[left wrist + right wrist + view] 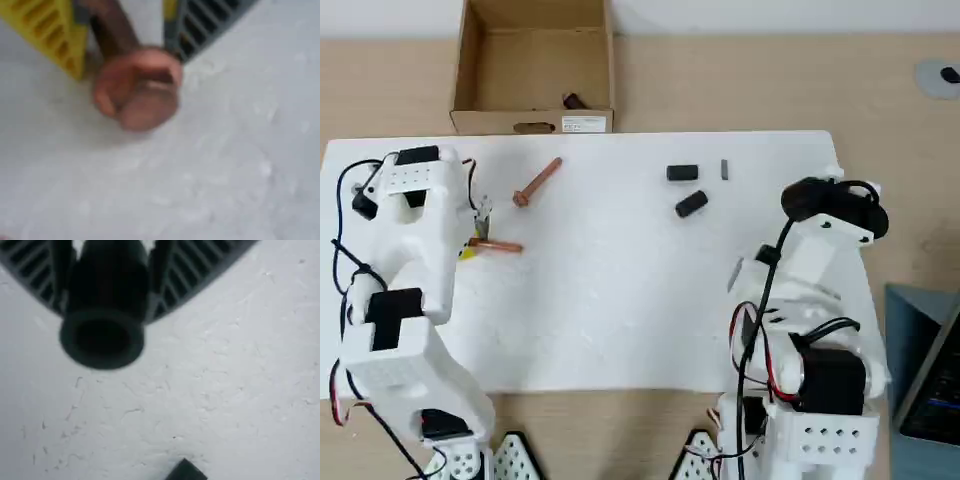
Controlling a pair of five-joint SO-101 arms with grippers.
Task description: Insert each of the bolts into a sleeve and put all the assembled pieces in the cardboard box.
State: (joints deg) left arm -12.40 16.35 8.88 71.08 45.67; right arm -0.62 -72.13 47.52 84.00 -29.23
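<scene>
Left gripper (125,30): around a bolt (137,87) on the white mat's (620,300) left part; can't tell if it pinches.
Right gripper (107,260): holds a black sleeve (102,325).
Danger: a loose bolt could slip out, or miss the sleeve's hole.

White left arm (415,250) and right arm (820,290), black servo blocks (835,380) at joints, black, red and white cables (765,280), perforated white housings (820,436), left gripper (125,30) ribbed yellow and grey, right gripper (107,265) ribbed dark grey.
</scene>
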